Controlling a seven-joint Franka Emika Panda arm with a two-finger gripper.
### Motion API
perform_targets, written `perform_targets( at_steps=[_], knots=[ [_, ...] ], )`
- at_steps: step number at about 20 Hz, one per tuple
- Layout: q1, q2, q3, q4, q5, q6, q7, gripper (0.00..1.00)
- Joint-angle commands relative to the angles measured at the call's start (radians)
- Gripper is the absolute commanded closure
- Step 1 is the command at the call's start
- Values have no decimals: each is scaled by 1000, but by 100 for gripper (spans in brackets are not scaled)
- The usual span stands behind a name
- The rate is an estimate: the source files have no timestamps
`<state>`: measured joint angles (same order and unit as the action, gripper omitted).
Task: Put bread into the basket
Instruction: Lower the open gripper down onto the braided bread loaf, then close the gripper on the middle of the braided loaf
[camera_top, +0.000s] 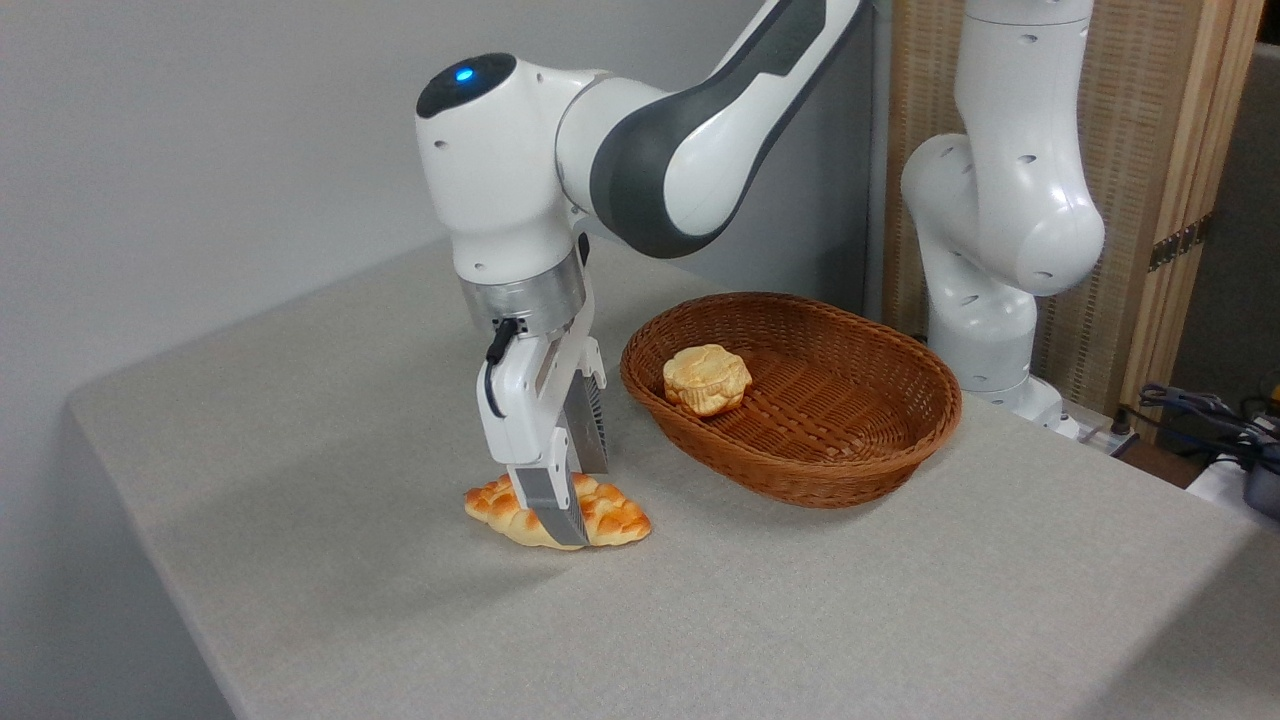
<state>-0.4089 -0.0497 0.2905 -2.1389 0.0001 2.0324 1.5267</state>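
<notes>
My gripper (562, 505): fingers straddled the bread (557, 512) on the table (800, 600), wide open.
Basket (850, 470): sat right of my gripper, holding a bun (706, 378).

— What sort of room is this, a kitchen?

— No, a robotics lab. Look at the table (800, 600): plain grey cloth, a white robot arm (660, 150) mounted at its far edge. Behind the table a bare grey wall (200, 150), right of it a reed screen (1140, 120) and loose cables (1200, 410).
</notes>
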Motion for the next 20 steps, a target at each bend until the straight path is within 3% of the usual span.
perform_targets(
  at_steps=[1,4,6,7,13,20],
  knots=[
    [-27,16,7,-3,-8,20,17,0],
    [-25,24,7,-3,-8,43,17,2],
    [-25,27,9,-3,-8,49,17,14],
    [-25,30,9,-3,-8,49,17,25],
    [-27,31,7,-3,-8,49,17,55],
    [-27,34,7,0,-8,48,15,58]
  ],
)
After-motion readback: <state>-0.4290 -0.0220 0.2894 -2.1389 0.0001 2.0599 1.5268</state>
